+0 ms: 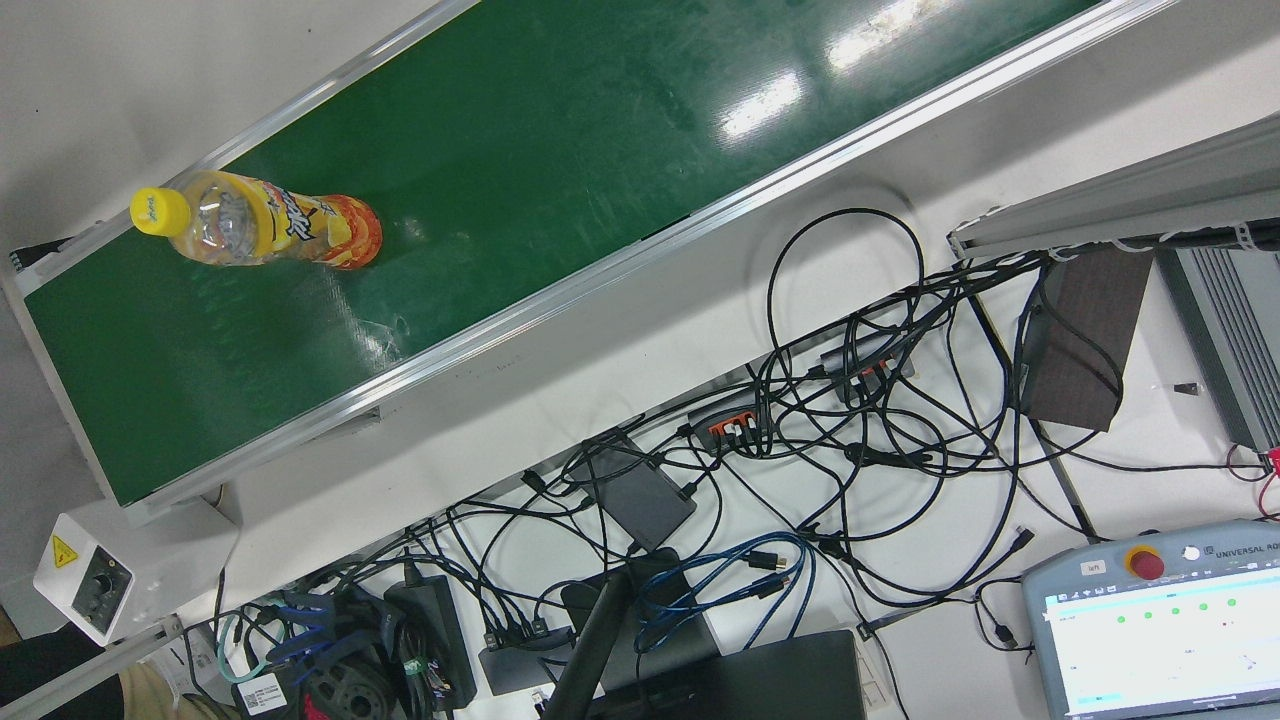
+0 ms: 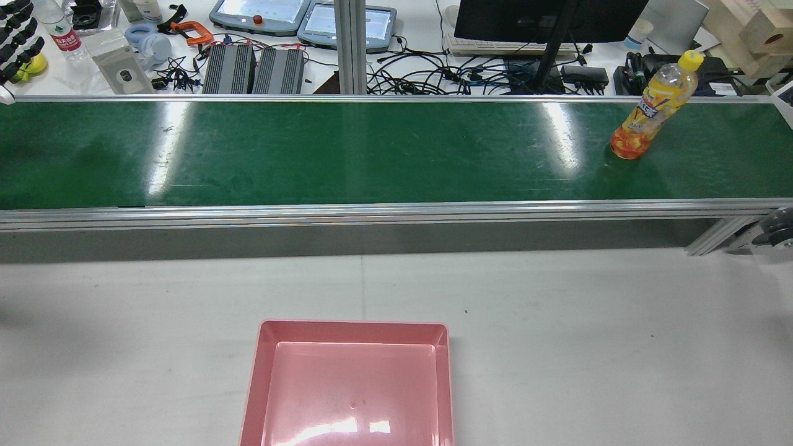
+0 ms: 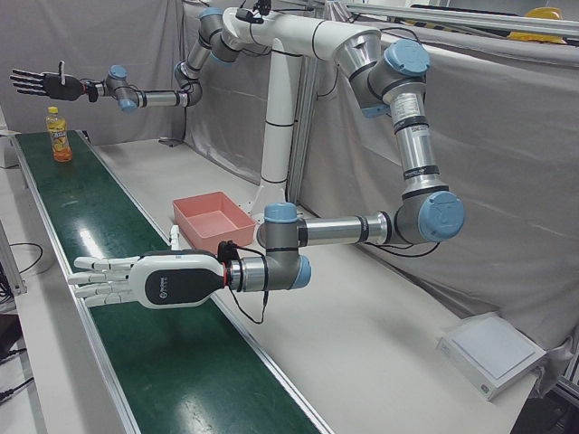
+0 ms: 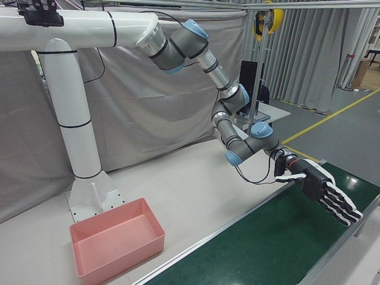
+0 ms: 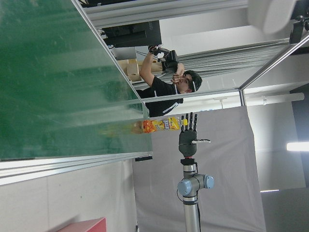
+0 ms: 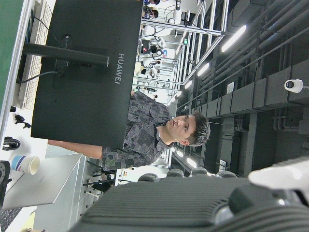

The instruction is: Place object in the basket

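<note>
A: Bottle (image 2: 650, 111)?
B: Orange drink, yellow cap. It stands upright on the green conveyor belt (image 2: 347, 155), toward the robot's right end and midway between the belt's two rails. Nothing touches it.

A: Basket (image 2: 353, 324)?
B: Pink, on the white desk (image 2: 557, 322) on the robot's side of the belt, well apart from the bottle.

A: Left robot hand (image 3: 136, 280)?
B: Over the belt's other end, level, fingers spread wide, holding nothing.

A: Right robot hand (image 4: 323, 193)?
B: Above the belt near the bottle, fingers straight and apart, grasping nothing.
</note>
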`<state>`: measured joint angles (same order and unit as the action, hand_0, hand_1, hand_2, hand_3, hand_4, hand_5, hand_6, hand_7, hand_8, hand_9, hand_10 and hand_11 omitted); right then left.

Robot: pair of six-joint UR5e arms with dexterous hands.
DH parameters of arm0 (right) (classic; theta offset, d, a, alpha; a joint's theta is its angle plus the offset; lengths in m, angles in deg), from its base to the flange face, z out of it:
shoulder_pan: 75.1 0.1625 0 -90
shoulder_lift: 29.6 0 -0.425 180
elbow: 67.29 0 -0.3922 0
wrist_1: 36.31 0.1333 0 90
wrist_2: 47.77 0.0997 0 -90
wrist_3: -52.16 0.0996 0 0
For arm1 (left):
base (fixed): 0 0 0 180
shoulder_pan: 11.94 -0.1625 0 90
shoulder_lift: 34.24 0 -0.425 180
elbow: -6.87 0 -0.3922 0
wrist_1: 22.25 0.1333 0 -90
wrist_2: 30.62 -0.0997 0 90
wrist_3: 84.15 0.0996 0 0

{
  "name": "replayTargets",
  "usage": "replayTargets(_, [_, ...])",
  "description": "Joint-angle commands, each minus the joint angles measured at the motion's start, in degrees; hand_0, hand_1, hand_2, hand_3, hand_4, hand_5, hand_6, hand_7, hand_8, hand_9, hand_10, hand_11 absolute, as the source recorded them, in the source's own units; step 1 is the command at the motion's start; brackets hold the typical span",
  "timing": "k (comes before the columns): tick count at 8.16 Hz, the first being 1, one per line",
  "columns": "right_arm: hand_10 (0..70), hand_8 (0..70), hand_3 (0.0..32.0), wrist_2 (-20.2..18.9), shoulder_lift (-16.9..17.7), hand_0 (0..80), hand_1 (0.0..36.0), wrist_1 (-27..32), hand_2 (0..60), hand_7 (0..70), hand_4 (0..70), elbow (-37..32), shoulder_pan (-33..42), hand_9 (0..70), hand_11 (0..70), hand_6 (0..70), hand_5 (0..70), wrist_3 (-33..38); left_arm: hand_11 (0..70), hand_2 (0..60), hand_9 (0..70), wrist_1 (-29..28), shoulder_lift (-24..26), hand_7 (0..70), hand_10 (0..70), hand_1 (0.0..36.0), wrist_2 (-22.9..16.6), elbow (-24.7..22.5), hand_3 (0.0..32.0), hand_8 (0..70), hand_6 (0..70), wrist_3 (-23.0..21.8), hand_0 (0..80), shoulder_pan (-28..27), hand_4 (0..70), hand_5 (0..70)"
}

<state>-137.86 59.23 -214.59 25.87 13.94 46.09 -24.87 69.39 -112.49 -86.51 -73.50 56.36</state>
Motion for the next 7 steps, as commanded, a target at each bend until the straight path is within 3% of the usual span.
replayTargets(1, [0.0,0.0,0.0,0.0,-0.1,0.0,0.0,-0.1,0.0,0.0,0.0,0.0,0.0,0.0,0.0,0.0,0.0,0.0,4.3,0.0,0.0,-1.5,-0.1,0.8,1.3,11.6,0.0,0.8,0.0,0.0,0.0,0.3,63.6,-0.2,0.0,14.6])
replayTargets(3, [0.0,0.0,0.0,0.0,0.0,0.0,0.0,-0.1,0.0,0.0,0.0,0.0,0.0,0.0,0.0,0.0,0.0,0.0,6.4,0.0,0.0,-3.2,0.0,0.9,2.7,11.5,-0.1,2.0,0.0,0.0,0.0,-0.1,62.7,-0.1,0.0,14.9])
replayTargets(7, [0.0,0.0,0.0,0.0,-0.1,0.0,0.0,0.0,0.0,0.0,0.0,0.0,0.0,0.0,0.0,0.0,0.0,0.0,0.0,0.0,0.0,-3.1,0.0,0.2,0.0,11.6,-0.1,2.1,0.0,0.0,0.0,-0.2,63.3,-0.1,0.0,16.5])
